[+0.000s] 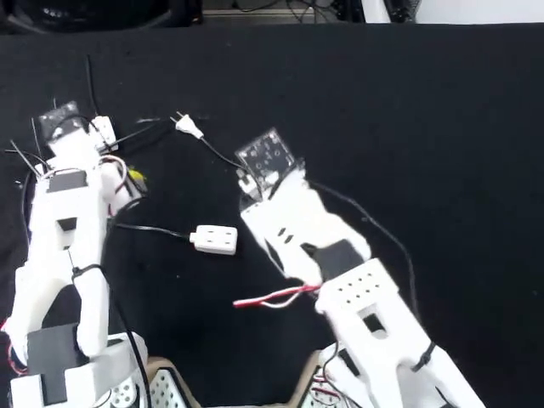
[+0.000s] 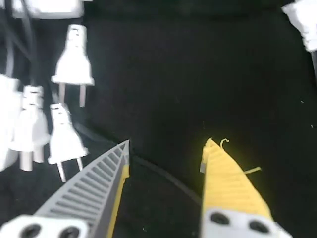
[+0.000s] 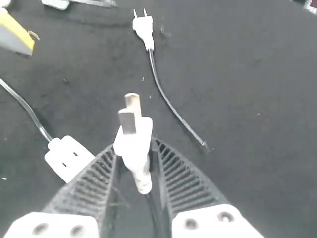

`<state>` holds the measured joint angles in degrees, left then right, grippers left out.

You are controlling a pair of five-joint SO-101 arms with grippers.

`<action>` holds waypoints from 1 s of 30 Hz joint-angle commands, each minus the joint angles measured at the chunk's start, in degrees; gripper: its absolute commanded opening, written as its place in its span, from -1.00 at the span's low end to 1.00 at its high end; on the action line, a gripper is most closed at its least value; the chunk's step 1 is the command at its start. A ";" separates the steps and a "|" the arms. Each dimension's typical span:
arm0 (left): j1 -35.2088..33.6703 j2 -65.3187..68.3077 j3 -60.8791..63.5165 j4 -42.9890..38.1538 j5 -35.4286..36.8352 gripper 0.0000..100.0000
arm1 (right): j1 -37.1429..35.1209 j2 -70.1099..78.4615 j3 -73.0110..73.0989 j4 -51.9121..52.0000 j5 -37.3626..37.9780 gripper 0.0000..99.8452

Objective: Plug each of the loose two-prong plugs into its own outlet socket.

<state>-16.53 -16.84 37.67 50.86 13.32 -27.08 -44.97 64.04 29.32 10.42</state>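
**Current state.** The right gripper (image 3: 134,145) is closed on a white two-prong plug (image 3: 132,136). Its fingers clamp the moulded body from both sides, and the prongs (image 3: 130,111) point away from the wrist. The outlet block (image 3: 67,158) lies on the black table (image 1: 425,127) just beside this gripper, with its cord leading off. A second plug (image 3: 142,25) lies loose farther out, with its cord (image 3: 171,106) trailing across the cloth. The left gripper (image 2: 167,146) hangs open with nothing between its fingers. A cluster of plugs (image 2: 63,144) lies near it on the table.

**Handling properties.**
- Plug body: likely light, rigid and smooth. The plastic may slip or pivot between the fingers under insertion force.
- Prongs: thin metal blades. Side load may bend them.
- Cord: limp. It offers no support and may drag or tug the plug off line.
- Outlet block: small and probably light. It is likely to slide on the cloth when pushed.

**Where to grip.**
1. Hold each plug across the flat sides of the body, behind the prongs. Do not hold it by the cord or the blades.
2. Keep the prongs clear of the fingertips so that they can seat fully.
3. Brace the outlet block at the end opposite the push, or pin it from above, before pressing in.
4. Line up both blades with the slots before applying force.
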 commanded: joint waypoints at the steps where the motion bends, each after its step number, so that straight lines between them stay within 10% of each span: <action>1: 4.53 -3.08 0.22 0.18 -2.29 -0.52 | -1.58 -2.33 4.79 -7.74 -0.53 -0.98; 30: 17.36 -68.66 28.26 2.81 -3.43 -0.52 | -12.22 -6.55 19.47 -31.12 -0.88 -0.98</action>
<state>-3.69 -77.41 64.48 52.44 10.86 -38.51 -49.89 84.26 -0.13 10.07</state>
